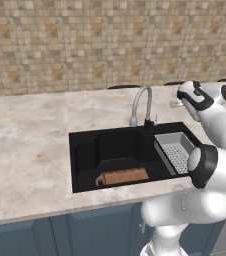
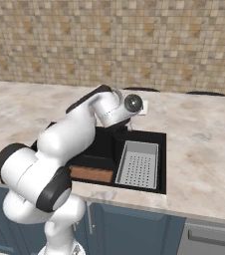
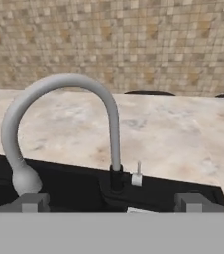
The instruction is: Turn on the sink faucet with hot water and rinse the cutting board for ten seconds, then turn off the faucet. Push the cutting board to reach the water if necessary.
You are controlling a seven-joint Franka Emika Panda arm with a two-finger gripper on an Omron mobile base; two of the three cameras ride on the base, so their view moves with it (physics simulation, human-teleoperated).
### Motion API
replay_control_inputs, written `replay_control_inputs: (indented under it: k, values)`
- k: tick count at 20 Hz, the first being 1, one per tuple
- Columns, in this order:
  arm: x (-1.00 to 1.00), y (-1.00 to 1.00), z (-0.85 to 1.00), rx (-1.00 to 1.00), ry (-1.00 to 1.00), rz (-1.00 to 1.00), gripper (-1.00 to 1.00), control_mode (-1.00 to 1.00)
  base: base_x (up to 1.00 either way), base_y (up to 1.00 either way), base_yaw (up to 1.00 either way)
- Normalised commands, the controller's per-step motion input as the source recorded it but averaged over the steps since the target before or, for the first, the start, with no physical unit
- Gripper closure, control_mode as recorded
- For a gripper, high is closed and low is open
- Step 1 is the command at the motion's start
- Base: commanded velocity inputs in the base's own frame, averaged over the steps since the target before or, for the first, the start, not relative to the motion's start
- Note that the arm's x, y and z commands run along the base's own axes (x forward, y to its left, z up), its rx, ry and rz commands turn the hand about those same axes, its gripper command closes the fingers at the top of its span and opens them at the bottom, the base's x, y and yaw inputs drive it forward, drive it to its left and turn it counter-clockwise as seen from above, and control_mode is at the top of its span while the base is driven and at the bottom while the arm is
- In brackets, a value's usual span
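1. Nearest my left base camera, the cutting board (image 1: 122, 177) lies flat in the sink (image 1: 85, 150), at its front wall.
2. Right base view: tray (image 2: 138, 164) beside the board.
3. Hand view: gripper (image 3: 112, 202) fingers spread wide, holding nothing, facing the sink faucet (image 3: 64, 124).

The white arm is bent at the elbow and held level, and the claw (image 3: 111, 203) is spread wide with nothing gripped.
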Motion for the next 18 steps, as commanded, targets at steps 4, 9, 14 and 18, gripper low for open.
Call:
replay_control_inputs:
  k: [4, 9, 14, 18]
  values:
    - [0.00, -0.33, -0.43, 0.00, -0.11, 0.12, -1.00, -1.00, 0.00, 0.00, 0.00]
    - [0.00, -0.23, -0.48, -0.01, -0.11, 0.10, -1.00, -1.00, 0.00, 0.00, 0.00]
    - [0.00, -0.05, -0.52, -0.06, -0.12, 0.08, -1.00, -1.00, 0.00, 0.00, 0.00]
    - [0.00, 0.00, -0.52, -0.06, -0.15, 0.05, -1.00, -1.00, 0.00, 0.00, 0.00]
